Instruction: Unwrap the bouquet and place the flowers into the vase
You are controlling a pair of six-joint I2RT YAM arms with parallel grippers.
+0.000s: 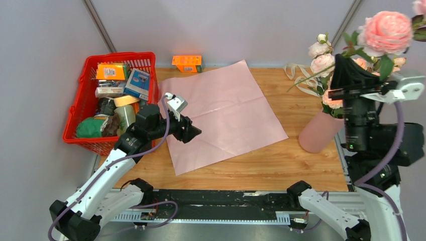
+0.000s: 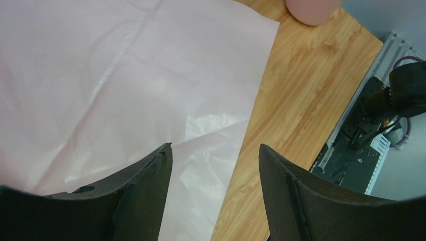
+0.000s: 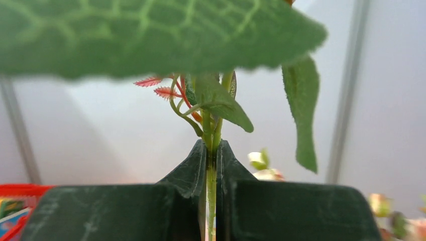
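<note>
Our right pincer (image 1: 344, 70) is clamped tight on the green stems of the peach-pink artificial roses with leafy stalks, the flowers (image 1: 387, 30). In its wrist view the stems (image 3: 211, 125) run straight up through the closed jaws, with leaves spreading above them. The tall matte dusty-pink cylinder vase (image 1: 319, 133) stands on the wooden bench (image 1: 301, 165) just below this pincer and slightly to its left. The stem ends stick out in the air to the left of the pincer, so they have not entered the mouth.

Our left pincer (image 1: 193, 131) hangs with its jaws wide apart and nothing between them. Directly beneath it the unfolded pink paper sheet (image 1: 221, 115) lies flat, well apart from the vase.

We judge the step to be seating the flowers. To do it well, we should hold the stems vertical, bring their ends squarely over the mouth under the pincer, and descend slowly. We should part the jaws only once the stems are well inside. The vase looks tall, narrow and light, so a sideways push from the stems or leaves could topple it.
</note>
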